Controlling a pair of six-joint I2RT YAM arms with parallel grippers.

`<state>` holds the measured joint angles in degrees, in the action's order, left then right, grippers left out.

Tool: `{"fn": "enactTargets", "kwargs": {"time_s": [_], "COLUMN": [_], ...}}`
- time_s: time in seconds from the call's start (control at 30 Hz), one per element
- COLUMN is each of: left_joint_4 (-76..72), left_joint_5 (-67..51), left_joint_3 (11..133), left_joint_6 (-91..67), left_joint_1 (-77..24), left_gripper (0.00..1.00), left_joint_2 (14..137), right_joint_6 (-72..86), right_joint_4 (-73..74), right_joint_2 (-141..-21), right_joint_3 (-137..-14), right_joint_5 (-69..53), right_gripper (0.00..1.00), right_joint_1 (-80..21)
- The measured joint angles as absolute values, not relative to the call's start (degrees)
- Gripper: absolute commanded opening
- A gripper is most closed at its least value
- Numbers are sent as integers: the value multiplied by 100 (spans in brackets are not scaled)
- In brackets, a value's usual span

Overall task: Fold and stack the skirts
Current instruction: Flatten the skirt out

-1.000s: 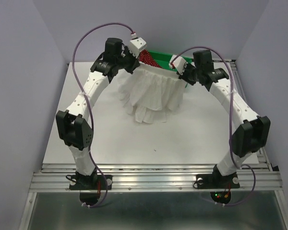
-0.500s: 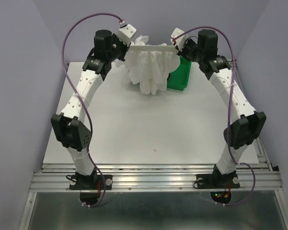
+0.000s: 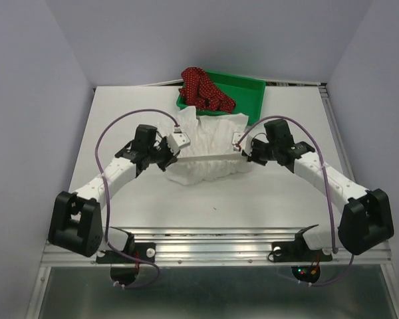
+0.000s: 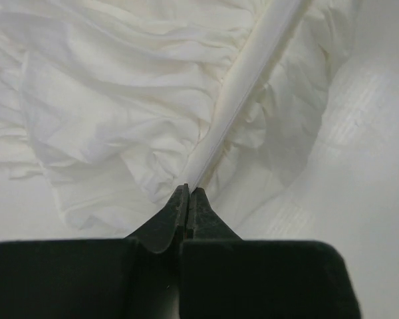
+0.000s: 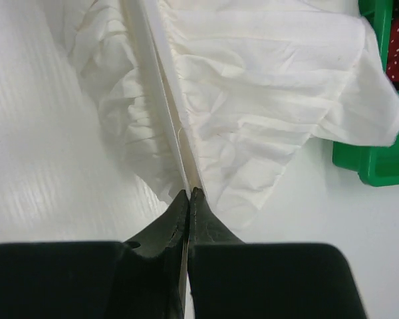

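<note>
White skirt (image 3: 209, 136) lies rumpled mid-worktop (image 3: 266, 196), its waistband (image 3: 209, 155) stretched straight between the left tool (image 3: 177, 147) and right tool (image 3: 238, 143), each clamped on one end. Beyond, the red dotted skirt (image 3: 203, 90) sits heaped in the green tray (image 3: 253, 90) at the far edge.

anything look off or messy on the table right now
Two things. The red dotted skirt sits heaped in the green tray, spilling over its left rim. The white skirt, pinched at its waistband by the left tool and right tool, lies bunched, one corner reaching the tray's edge.
</note>
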<state>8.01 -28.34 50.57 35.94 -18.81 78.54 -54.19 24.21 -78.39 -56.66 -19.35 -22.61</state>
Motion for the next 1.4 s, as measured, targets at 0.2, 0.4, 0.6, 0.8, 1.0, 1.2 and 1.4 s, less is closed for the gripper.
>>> {"fn": "enactTargets", "kwargs": {"time_s": [0.2, 0.4, 0.6, 0.8, 1.0, 1.2, 1.4], "left_joint_4": [1048, 1649, 2401, 2635, 2353, 1824, 1649], "left_joint_5": [-3026, -2641, -2506, -2279, -2038, -1852, -1833], "left_joint_3": [4095, 3476, 3468, 3826, 4622, 4890, 5085], "left_joint_6": [4464, 5247, 5505, 5172, 4187, 3616, 3623], "left_joint_1": [-2333, -3474, -4093, -4128, -3977, -3503, -2847], "left_gripper": [0, 45, 62, 40, 34, 31, 27], "left_joint_2": [6344, 5439, 4801, 4569, 5704, 7166, 8134], "right_joint_6": [-5763, -6388, -6549, -5579, -4274, -3476, -3352], "right_joint_4": [3044, 3872, 4379, 4115, 3894, 4036, 4110], "right_joint_2": [-6871, -5916, -5393, -5708, -7616, -8442, -8903], "right_joint_3": [-5408, -4722, -4648, -5109, -6029, -6147, -5817], "right_joint_5": [-2318, -2370, -2150, -1673, -1745, -2143, -2233], "right_gripper": [32, 87, 90, 66, 55, 55, 54], "right_joint_1": [-2427, -2814, -2816, -2818, -2818, -2818, -2842]}}
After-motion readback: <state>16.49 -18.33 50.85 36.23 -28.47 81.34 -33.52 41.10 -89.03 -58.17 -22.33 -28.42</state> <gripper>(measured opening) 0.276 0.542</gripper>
